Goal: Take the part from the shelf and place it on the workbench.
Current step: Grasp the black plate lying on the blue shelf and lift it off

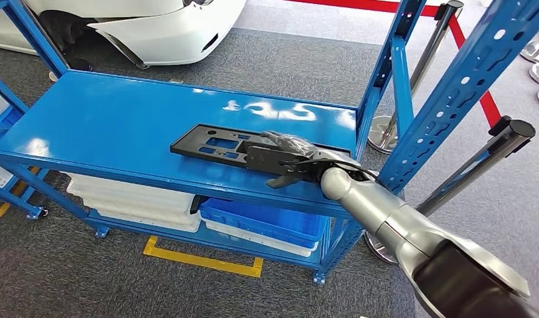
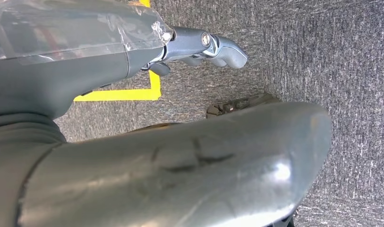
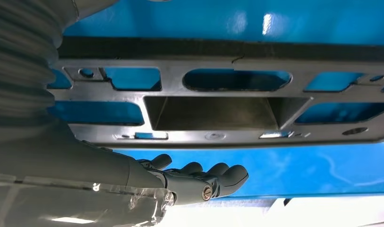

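Black flat part (image 1: 237, 148) w/ cutouts, lying on blue shelf (image 1: 107, 126) near front edge. Right hand (image 1: 294, 161) at its end, fingers spread, holding nothing. Prob. light, stiff plastic; best gripped by long edge.

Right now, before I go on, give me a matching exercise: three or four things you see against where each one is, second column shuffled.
Things:
1. black part
2. right robot hand
3. blue bin
4. white car

Places:
A. on the floor behind the shelf
B. at the part's right end
C. flat on the blue shelf top
D. on the lower shelf level

Pairs: 1-C, 2-B, 3-D, 4-A
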